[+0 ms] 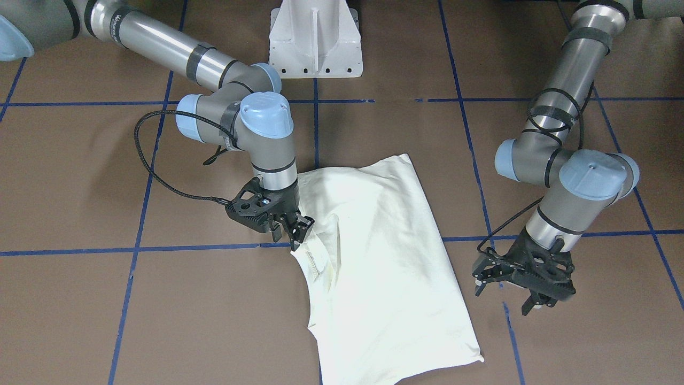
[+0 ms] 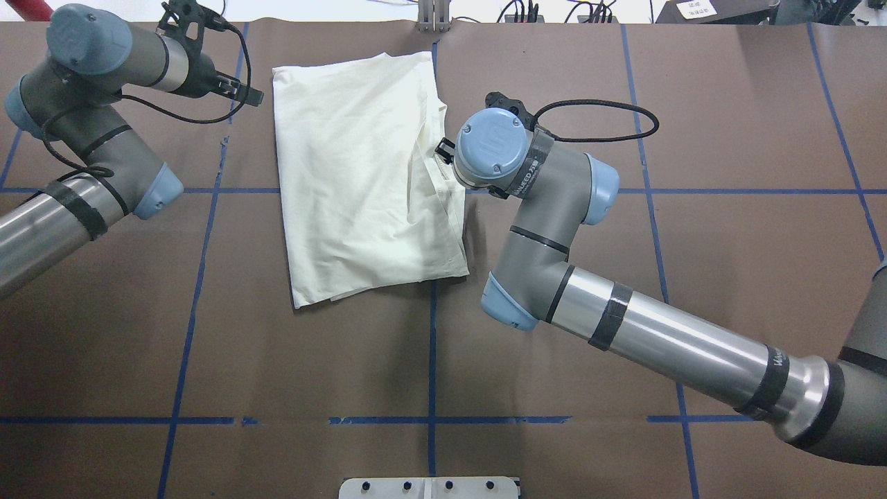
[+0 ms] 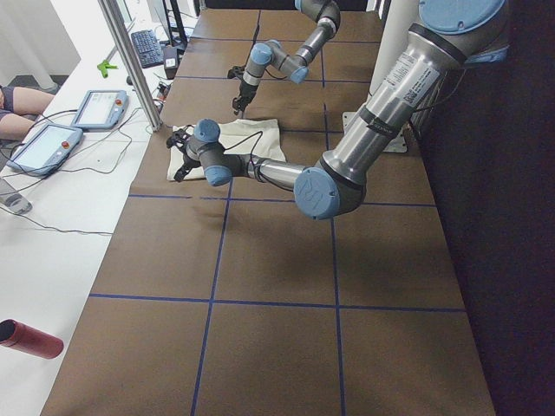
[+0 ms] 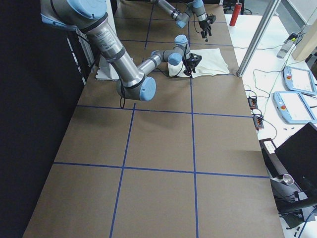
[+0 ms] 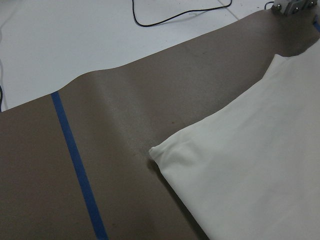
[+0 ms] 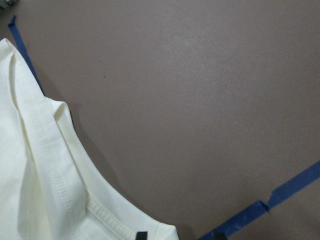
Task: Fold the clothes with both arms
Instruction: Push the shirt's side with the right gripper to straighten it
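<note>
Your right claw (image 1: pixel 296 235), jaws parted, sits at the neckline of the shirt (image 1: pixel 374 256), seemingly half-folded (left claw (image 1: pixel 505 299) hangs wide, off the cloth); further folds remain.

Open brown tabletop (image 2: pixel 554 333) surrounds the folded cream-white shirt (image 2: pixel 353 173); my right grey-and-silver arm (image 2: pixel 540 208) overhangs its right edge, and the white pedestal base (image 1: pixel 315 43) stands on my side.

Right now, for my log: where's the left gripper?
In the front-facing view the left gripper hovers on the right, over the table, just off the shirt's long edge.
</note>
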Robot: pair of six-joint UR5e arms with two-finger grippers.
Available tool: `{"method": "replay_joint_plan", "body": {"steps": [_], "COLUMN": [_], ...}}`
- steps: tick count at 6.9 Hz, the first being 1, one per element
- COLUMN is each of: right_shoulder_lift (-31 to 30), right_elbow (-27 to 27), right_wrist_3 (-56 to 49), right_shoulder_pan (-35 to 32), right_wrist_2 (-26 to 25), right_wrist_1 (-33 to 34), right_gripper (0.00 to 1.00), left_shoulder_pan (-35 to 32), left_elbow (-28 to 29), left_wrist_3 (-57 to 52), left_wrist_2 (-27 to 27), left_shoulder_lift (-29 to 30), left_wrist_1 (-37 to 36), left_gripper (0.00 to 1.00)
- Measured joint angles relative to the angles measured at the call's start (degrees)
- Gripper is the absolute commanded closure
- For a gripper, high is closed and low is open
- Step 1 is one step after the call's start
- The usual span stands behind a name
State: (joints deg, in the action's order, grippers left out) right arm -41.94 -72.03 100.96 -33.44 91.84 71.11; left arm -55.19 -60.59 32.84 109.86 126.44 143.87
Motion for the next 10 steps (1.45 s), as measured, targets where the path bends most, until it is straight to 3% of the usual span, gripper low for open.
{"method": "replay_joint_plan", "body": {"steps": [3,4,5,10], "right_shoulder_lift": [0.9,0.9,0.9,0.8], "right_elbow": [1.6,1.7,1.8,1.0], "right_wrist_3": [0.1,0.1,0.2,0.5], "right_shoulder_pan": [2.3,2.6,2.7,2.8], "right_wrist_2": [-1.5,-1.6,-1.7,-1.6], "right_wrist_1": [0.1,0.2,0.3,0.9], "right_gripper": [0.47,0.56,1.0,1.0], "left_shoulder_pan": [0.0,0.0,0.0,0.2], "left_elbow": [0.0,0.0,0.0,-0.2], "left_wrist_3": [0.1,0.1,0.1,0.3], "left_wrist_2": [0.0,0.0,0.0,-0.1], "left_shoulder_lift": [0.0,-0.1,-0.1,-0.6], "left_wrist_1": [0.0,0.0,0.0,0.8], "left_gripper": [0.0,0.0,0.0,0.0]}}
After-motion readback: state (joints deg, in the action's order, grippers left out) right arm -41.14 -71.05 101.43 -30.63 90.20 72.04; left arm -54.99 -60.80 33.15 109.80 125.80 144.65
